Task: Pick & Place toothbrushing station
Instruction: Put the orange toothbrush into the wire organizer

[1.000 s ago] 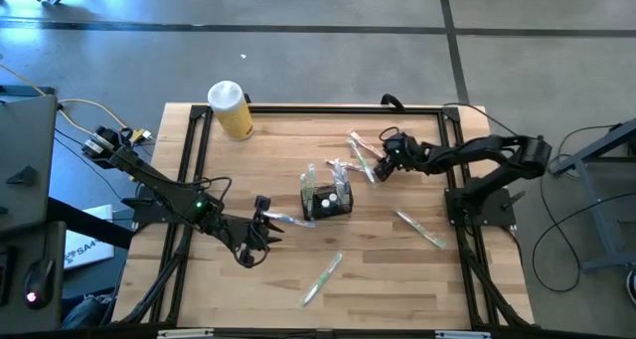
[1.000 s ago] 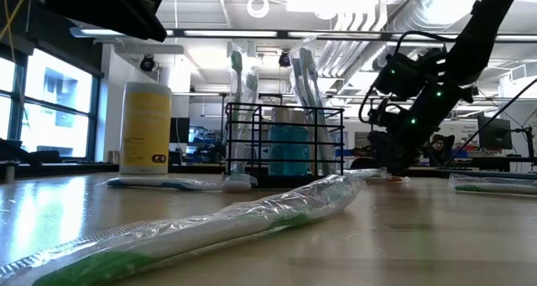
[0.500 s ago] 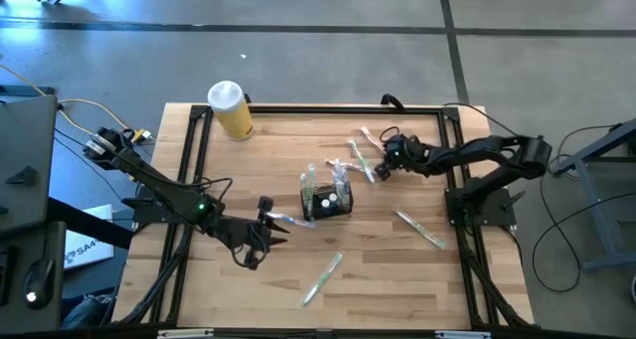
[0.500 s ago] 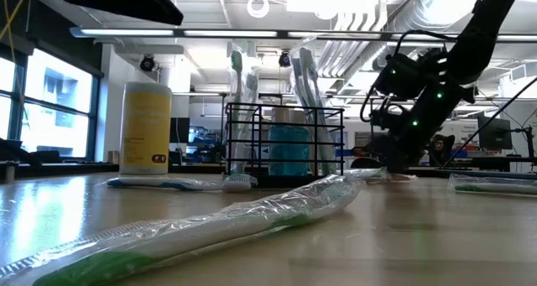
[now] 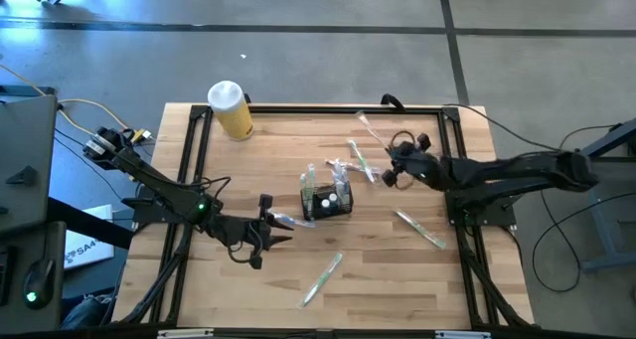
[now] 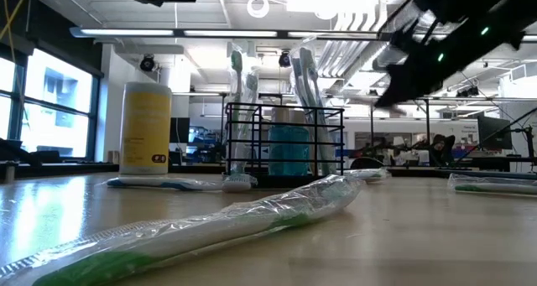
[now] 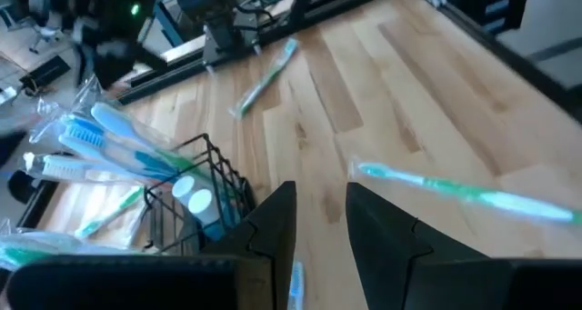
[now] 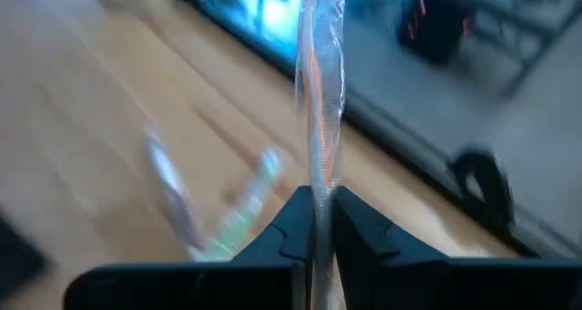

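I see the black mesh caddy (image 5: 329,199) near the middle of the wooden table (image 5: 278,150), holding several wrapped toothbrushes upright. My right gripper (image 5: 390,160) is raised to the caddy's right, its jaws pinched tight on 1 clear-wrapped toothbrush (image 8: 320,92) that sticks out past the fingertips. My left gripper (image 5: 273,230) sits high to the caddy's left, jaws narrowly parted with nothing between them, just beside a wrapped toothbrush (image 5: 289,218) lying against the caddy. The yellow cylinder (image 5: 230,109) stands well behind the caddy.

high: overhead, down | low: tabletop, level | both: caddy (image 5: 328,198)
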You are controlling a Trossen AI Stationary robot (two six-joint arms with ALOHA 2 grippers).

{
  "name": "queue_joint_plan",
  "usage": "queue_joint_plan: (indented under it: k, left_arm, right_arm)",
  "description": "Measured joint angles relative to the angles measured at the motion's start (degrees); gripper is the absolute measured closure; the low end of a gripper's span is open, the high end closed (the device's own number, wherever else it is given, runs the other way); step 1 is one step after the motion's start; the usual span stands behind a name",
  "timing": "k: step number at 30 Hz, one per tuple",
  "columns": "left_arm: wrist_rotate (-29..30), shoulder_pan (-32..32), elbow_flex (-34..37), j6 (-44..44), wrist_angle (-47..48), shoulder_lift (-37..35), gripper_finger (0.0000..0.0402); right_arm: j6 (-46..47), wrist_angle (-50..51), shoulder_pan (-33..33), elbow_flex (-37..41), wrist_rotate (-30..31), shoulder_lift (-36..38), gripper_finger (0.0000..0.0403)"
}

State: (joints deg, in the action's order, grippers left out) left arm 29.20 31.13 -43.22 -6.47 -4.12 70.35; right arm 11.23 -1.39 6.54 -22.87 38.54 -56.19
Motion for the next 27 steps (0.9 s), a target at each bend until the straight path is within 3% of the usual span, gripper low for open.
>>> queue_joint_plan:
  k: [6, 11, 15, 19, 23, 27]
  left_arm:
    - [0.2, 0.0, 0.0, 3.2, -6.6, 0.0, 0.0309]
    - [1.9, 0.0, 0.0, 2.7, -15.0, 0.0, 0.0309]
    - [1.8, -1.2, 0.0, 0.5, -20.3, 0.0, 0.0309]
    - [1.1, -4.3, 0.0, 0.8, -22.1, 0.0, 0.0309]
    - [-7.4, -9.0, 0.0, 3.5, -23.8, 1.2, 0.0309]
    - [-17.2, -13.2, 0.0, 5.7, -28.5, 3.9, 0.0309]
  right_arm:
    - [-5.9, -3.8, -15.8, 0.0, 14.9, 9.7, 0.0386]
    - [-15.1, -17.1, -28.1, -0.1, 15.7, 10.4, 0.0386]
    - [-21.6, -29.5, -34.9, -0.1, 14.2, 5.4, 0.0386]
    - [-25.2, -41.0, -37.5, -0.1, 10.1, -2.5, 0.0386]
    - [-26.6, -51.0, -37.6, -0.1, 5.4, -12.1, 0.0386]
    - [-30.6, -62.1, -37.6, -0.1, 4.4, -19.5, 0.0386]
